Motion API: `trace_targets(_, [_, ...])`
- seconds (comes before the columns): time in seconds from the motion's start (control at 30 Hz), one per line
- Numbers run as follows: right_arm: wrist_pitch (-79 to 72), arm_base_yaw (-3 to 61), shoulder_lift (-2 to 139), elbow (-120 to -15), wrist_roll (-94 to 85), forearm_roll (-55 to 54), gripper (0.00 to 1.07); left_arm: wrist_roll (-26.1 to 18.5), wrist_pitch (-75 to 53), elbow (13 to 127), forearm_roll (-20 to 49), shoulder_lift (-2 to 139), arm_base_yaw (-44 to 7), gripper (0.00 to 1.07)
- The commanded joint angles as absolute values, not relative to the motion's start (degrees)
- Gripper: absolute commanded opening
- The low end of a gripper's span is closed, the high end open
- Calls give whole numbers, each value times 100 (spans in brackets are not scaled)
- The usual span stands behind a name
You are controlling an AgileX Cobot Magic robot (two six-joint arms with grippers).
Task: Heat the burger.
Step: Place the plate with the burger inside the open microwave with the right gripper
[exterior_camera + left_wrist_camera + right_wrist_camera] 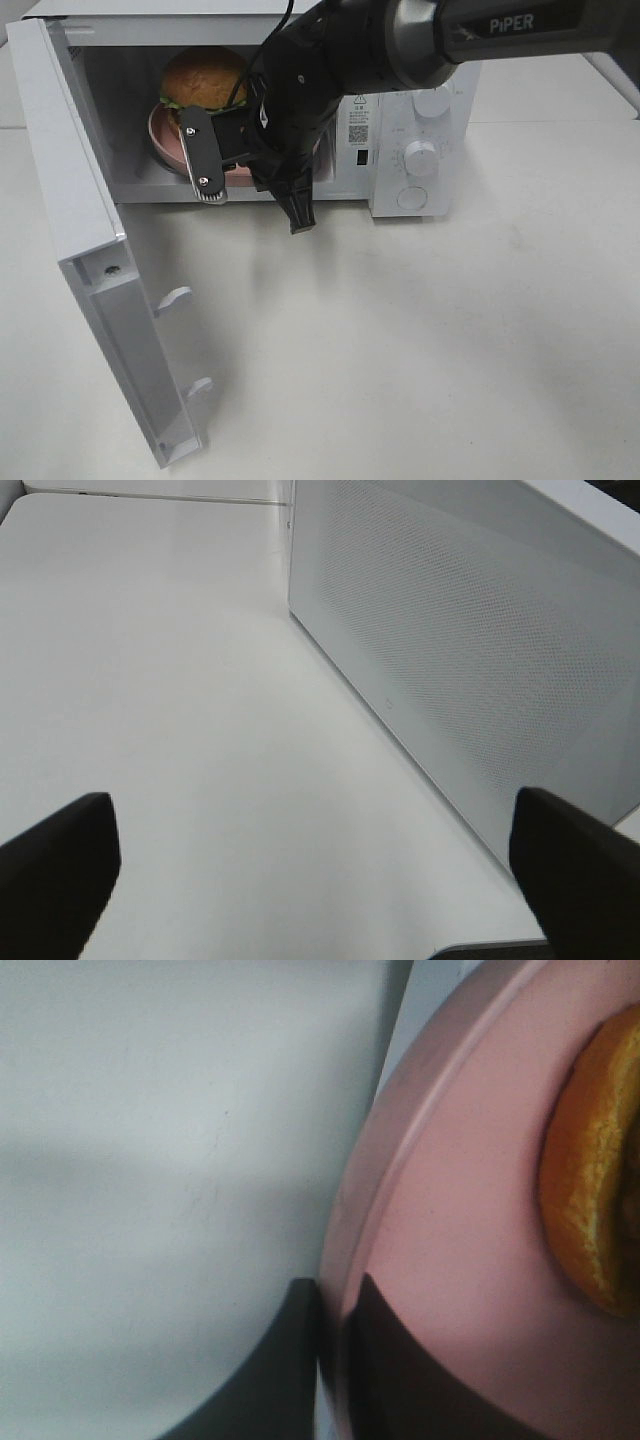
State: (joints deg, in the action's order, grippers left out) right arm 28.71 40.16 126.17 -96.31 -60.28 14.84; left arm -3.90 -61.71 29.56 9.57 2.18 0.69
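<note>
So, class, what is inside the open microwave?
The burger sits on a pink plate inside the microwave. The right gripper pinches the plate's rim. The arm covers the cavity's right part, which cannot be seen.

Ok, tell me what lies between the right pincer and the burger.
Only a bare stretch of the pink plate, whose rim the right pincer pinches; the burger sits farther in. The right wrist view shows it.
</note>
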Motion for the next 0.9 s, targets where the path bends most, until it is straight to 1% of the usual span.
trace_targets(0.03, [2561, 4022, 12657, -9889, -5942, 1610, 0, -413, -6102, 2945, 968, 206, 63, 98])
trace_targets(0.13, [2624, 4022, 12834, -10181, -5924, 1673, 0, -413, -6102, 2945, 963, 206, 63, 98])
trace_targets(0.53, [2641, 4011, 13333, -10812, -5924, 1742, 0, -413, -6102, 2945, 963, 206, 63, 98])
trace_targets(0.9, [2521, 3999, 13556, -11001, -5873, 1719, 0, -413, -6102, 2945, 963, 206, 63, 98])
